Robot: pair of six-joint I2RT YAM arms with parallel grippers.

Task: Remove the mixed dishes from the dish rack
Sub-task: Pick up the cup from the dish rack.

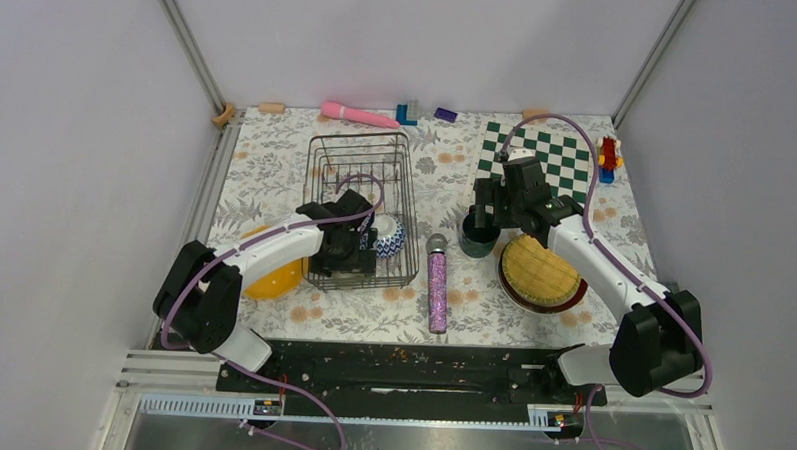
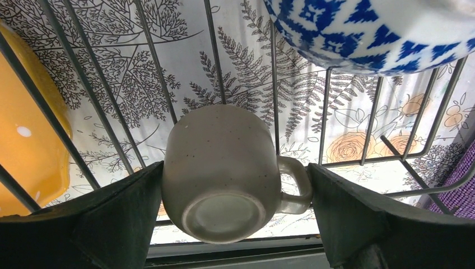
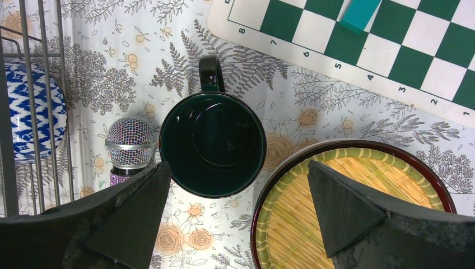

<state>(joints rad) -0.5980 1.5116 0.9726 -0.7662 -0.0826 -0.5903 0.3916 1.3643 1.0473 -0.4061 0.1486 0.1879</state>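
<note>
My left gripper (image 2: 235,171) stands wide open astride the cup (image 2: 224,176) at the rack's (image 1: 309,182) 6 o'clock end, bowl (image 2: 369,33) at 1 o'clock. My right gripper (image 3: 238,165) gapes empty over the mug (image 3: 213,144), plates (image 3: 358,213) at 4 o'clock.

Upright dark teal mug (image 3: 213,144), handle at 12 o'clock, below right gripper (image 3: 238,171), jaws spread wide. From the mug, red-rimmed plate (image 3: 358,218) at 4 o'clock, glittery microphone (image 3: 130,147) at 9.

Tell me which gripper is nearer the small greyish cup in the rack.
Left. The left gripper is open astride the cup inside the dish rack; the right gripper hangs open over the dark teal mug, outside the rack.
</note>
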